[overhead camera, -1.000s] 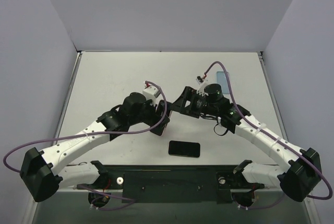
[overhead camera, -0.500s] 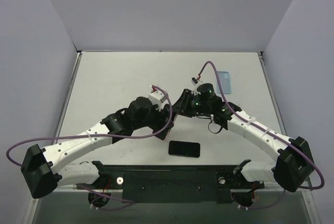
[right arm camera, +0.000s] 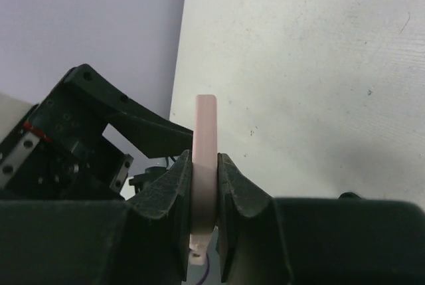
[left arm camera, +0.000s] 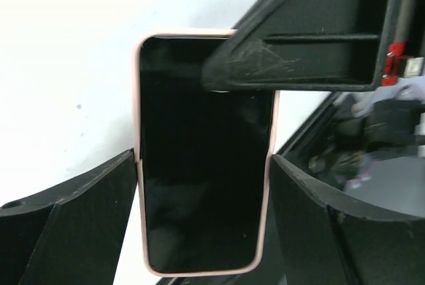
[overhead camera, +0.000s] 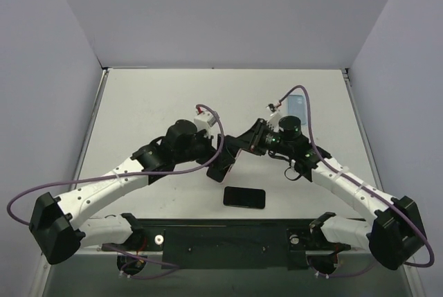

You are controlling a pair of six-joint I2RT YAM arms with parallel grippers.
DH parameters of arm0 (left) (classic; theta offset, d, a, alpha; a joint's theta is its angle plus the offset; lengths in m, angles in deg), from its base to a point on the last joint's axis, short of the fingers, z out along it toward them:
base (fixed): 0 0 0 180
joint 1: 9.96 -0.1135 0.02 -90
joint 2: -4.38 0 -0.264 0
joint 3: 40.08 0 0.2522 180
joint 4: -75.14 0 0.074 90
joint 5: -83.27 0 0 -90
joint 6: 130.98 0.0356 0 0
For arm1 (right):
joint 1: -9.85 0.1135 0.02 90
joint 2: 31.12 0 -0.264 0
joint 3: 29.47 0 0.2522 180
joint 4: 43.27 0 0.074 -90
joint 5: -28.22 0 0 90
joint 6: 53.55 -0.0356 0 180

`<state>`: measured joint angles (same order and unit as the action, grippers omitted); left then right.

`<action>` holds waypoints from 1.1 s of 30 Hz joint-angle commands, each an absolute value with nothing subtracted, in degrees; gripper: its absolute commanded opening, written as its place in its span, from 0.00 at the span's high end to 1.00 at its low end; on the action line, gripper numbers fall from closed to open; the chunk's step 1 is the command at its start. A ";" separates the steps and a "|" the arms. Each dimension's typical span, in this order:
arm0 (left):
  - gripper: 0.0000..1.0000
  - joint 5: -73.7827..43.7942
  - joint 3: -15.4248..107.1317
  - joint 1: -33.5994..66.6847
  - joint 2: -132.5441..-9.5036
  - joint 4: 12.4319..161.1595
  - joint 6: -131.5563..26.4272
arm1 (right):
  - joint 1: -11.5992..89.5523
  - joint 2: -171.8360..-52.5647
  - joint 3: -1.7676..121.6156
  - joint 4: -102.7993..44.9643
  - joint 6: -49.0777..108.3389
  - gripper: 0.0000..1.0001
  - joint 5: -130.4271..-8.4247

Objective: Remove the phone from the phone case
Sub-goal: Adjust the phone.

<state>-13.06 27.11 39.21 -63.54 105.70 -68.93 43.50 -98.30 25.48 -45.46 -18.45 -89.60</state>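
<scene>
Since 1 second ago the right hand (overhead camera: 239, 149) has gone from spread apart to clamped tight on the phone case (right arm camera: 205, 122). Both wrists have also nudged a bit to the right over the middle of the worktop (overhead camera: 152, 103).

Top view: the 2 arms are meeting in the middle, hands nearly nose to nose above the surface. The left hand (overhead camera: 223, 167) is sitting just left of the right one and a touch nearer the front edge. A black slab (overhead camera: 243, 197) is lying flat near the front edge, right by the hands. A light blue slab (overhead camera: 296, 103) is lying at the back right.

Left wrist: the left hand is grasping the pink case across its width, 1 finger (left arm camera: 80, 218) touching each long side. The phone (left arm camera: 199, 185) is sitting inside the case, dark screen facing the camera. A finger of the right hand is crossing over the top corner.

Right wrist: the right hand's 2 fingers are pinching the case edge-on, with the pink rim sticking up between them. The left hand is showing as black framework off to the left.
</scene>
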 commanded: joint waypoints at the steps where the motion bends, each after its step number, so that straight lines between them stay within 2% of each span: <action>1: 0.16 -20.06 24.85 28.56 -55.22 93.23 -83.33 | 36.93 -90.02 21.21 -55.44 -22.87 1.00 -94.65; 3: 0.20 -23.67 20.89 24.25 -52.23 89.80 -88.87 | 33.86 -86.85 21.03 -54.13 -22.10 1.00 -95.45; 6: 0.20 -28.00 15.01 19.15 -48.89 80.14 -97.73 | 31.91 -82.90 22.34 -48.95 -19.55 1.00 -95.01; 9: 0.13 -32.20 11.92 17.73 -48.88 73.18 -104.07 | 30.33 -79.91 22.61 -49.28 -19.71 1.00 -95.88; 11: 0.12 -35.19 9.47 17.73 -50.89 67.13 -108.82 | 29.98 -77.80 21.56 -53.49 -21.38 1.00 -96.15; 14: 0.13 -39.15 5.68 17.90 -54.75 49.77 -118.38 | 29.89 -75.51 20.68 -57.72 -23.23 1.00 -95.36; 16: 0.18 -40.74 4.45 18.25 -56.43 42.27 -120.87 | 29.80 -74.37 20.06 -58.60 -24.11 1.00 -93.96; 21: 0.21 -42.59 7.60 22.64 -58.02 43.55 -117.19 | 29.63 -71.90 16.38 -68.07 -30.51 1.00 -90.70; 23: 0.26 -42.68 8.57 24.49 -58.72 43.03 -116.66 | 29.54 -71.46 15.93 -69.06 -31.14 1.00 -89.83; 24: 0.32 -42.59 8.75 25.63 -58.81 42.59 -116.66 | 29.54 -71.11 15.76 -69.15 -31.14 1.00 -89.56; 28: 0.46 -42.50 9.02 26.96 -60.04 40.74 -117.88 | 29.27 -69.88 14.62 -70.29 -31.76 1.00 -87.98; 33: 0.48 -43.12 8.58 27.04 -61.27 34.68 -120.96 | 28.83 -68.65 13.91 -69.94 -32.37 1.00 -87.00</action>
<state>-41.56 6.39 26.58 -60.81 43.89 -118.57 29.44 -70.12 13.83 -61.81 -30.25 -89.10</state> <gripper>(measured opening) 0.522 0.121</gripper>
